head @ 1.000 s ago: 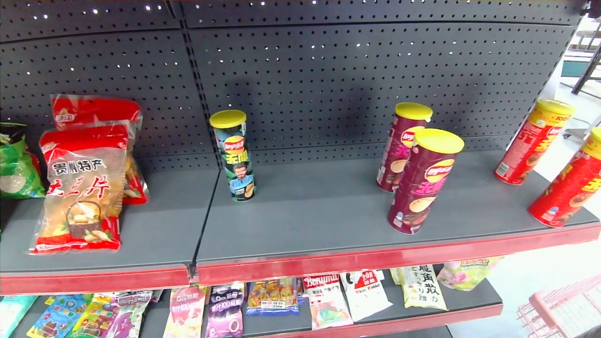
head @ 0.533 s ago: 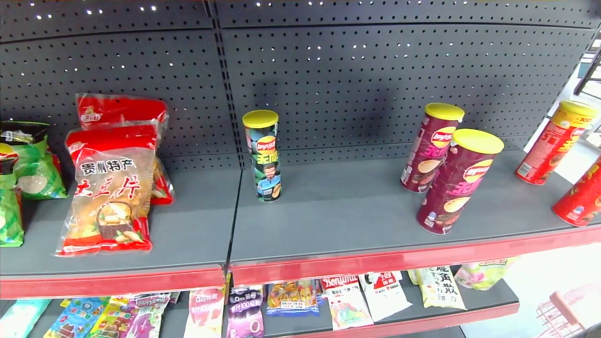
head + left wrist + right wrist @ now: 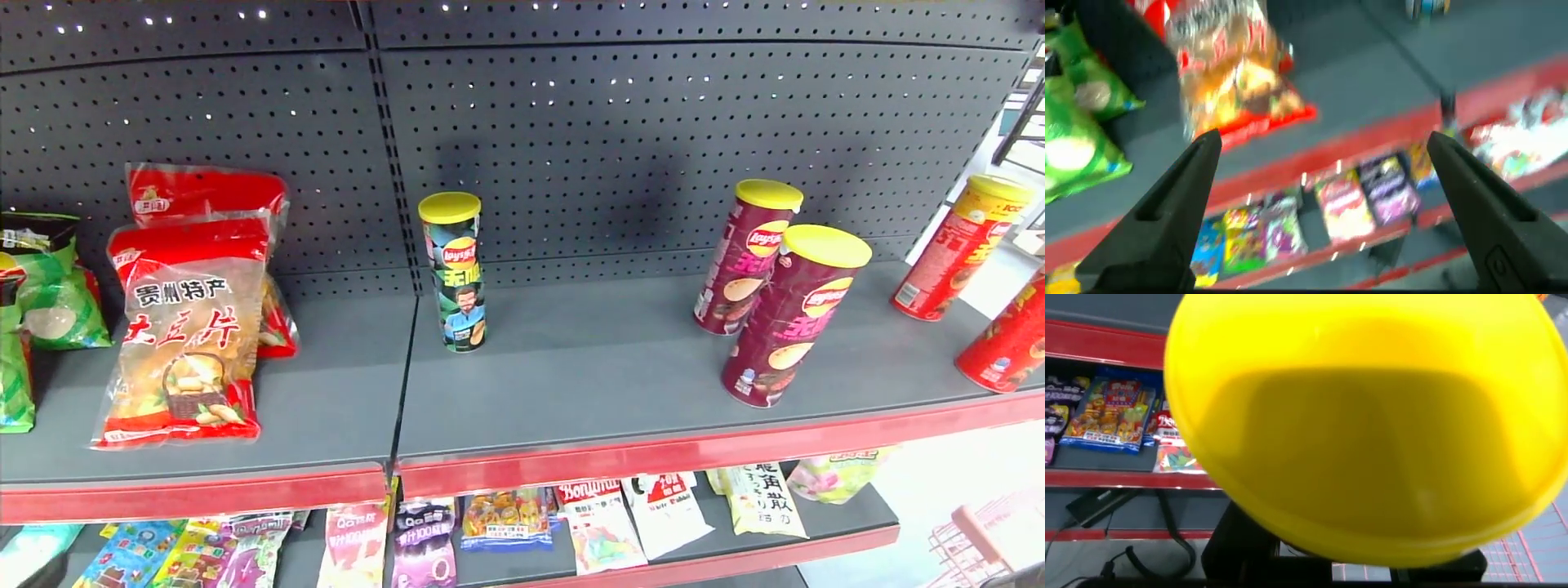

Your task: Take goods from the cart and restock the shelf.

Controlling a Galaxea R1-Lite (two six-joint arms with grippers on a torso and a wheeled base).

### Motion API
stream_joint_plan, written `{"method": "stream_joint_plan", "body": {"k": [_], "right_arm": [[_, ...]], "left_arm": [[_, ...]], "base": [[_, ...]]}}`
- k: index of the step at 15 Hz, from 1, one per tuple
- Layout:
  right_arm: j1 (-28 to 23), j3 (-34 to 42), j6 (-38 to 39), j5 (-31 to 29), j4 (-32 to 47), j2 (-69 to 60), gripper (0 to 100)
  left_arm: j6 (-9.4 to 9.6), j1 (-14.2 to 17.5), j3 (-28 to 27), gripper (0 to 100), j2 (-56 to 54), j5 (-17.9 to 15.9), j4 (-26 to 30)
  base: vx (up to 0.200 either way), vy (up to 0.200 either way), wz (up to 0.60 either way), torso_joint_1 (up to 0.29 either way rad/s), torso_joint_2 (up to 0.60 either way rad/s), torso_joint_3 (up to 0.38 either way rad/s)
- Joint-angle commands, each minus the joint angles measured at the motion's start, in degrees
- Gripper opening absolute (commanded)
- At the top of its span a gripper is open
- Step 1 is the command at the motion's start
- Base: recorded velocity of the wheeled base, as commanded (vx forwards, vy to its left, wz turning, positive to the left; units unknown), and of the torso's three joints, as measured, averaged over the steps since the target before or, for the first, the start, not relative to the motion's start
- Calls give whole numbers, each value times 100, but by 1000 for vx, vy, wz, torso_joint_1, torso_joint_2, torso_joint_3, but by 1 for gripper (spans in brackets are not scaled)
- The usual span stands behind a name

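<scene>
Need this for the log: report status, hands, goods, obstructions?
Left hand open, empty. Right hand shut on yellow-lidded can. Shelf has bare room between green can and maroon cans; nothing blocking.

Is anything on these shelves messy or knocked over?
Nothing is spilled or knocked over. The messiest spot is the lower shelf: its snack packets lie overlapping at odd angles, some close to the front edge. On the upper shelf, one green can stands alone, apart from the others.
</scene>
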Motion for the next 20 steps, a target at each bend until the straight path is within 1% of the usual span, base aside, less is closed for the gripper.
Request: {"method": "stream_joint_plan", "body": {"k": [1, 2, 3, 5, 6, 7, 8, 9, 10, 11, 12, 13, 14, 16, 17, 18, 20], "right_arm": [[-26, 113, 1, 14, 47, -196, 0], [-18, 140, 10, 14, 56, -266, 0], [-9, 140, 10, 14, 56, -284, 0], [-9, 140, 28, 14, 56, -284, 0], [-9, 140, 89, 23, 56, -284, 0], [-9, 140, 124, 32, 56, -275, 0], [-9, 140, 133, 32, 56, -275, 0], [-9, 140, 168, 32, 56, -275, 0], [-9, 140, 212, 32, 56, -275, 0], [-9, 140, 247, 32, 56, -275, 0], [-9, 140, 265, 32, 56, -275, 0], [-9, 148, 265, 32, 56, -284, 0], [-9, 140, 274, 32, 56, -275, 0], [-9, 148, 274, 32, 56, -275, 0], [-9, 166, 274, 32, 56, -275, 0], [-9, 201, 274, 32, 56, -275, 0], [-9, 219, 274, 32, 56, -275, 0]], "left_arm": [[-509, 11, -38, 100, 2787, -82, -2223], [-509, 29, -82, 100, 3244, -205, -2416], [-517, 37, -152, 100, 3622, -451, -2548], [-517, 46, -512, 100, 4123, -1269, -2706], [-491, 187, -794, 100, 4369, -1409, -2671], [-430, 380, -1031, 100, 4668, -1409, -2697], [-403, 450, -1172, 100, 4853, -1418, -2715], [-412, 573, -1400, 100, 5143, -1436, -2776], [-412, 670, -1532, 100, 5512, -1480, -3014], [-421, 679, -1567, 100, 5688, -1691, -3330], [-403, 670, -1576, 100, 5846, -2156, -3725], [-386, 661, -1594, 100, 5987, -2482, -3954], [-394, 653, -1673, 100, 6162, -2587, -4051], [-421, 653, -1884, 100, 6347, -2675, -4077], [-421, 644, -2033, 100, 6435, -2877, -4077], [-377, 644, -2103, 100, 6540, -3009, -4086], [-201, 644, -2341, 100, 6725, -3088, -4077]], "base": [[0, 0, 0, 0, 0, 0], [0, 0, 0, 0, 0, 0], [0, 0, 0, 0, 0, 0], [0, 0, 0, 0, 0, 0], [0, 0, 0, 0, 0, 0], [0, 0, 0, 0, 0, 0], [0, 0, 0, 0, 0, 0], [0, 0, 0, 0, 0, 0], [0, 0, 0, 0, 0, 0], [0, 0, 0, 0, 0, 0], [0, 0, 0, 0, 0, 0], [0, 0, 0, 0, 0, 0], [0, 0, 0, 0, 0, 0], [0, 0, 0, 0, 0, 0], [0, 0, 0, 0, 0, 0], [0, 0, 0, 0, 0, 0], [0, 0, 0, 0, 0, 0]]}}
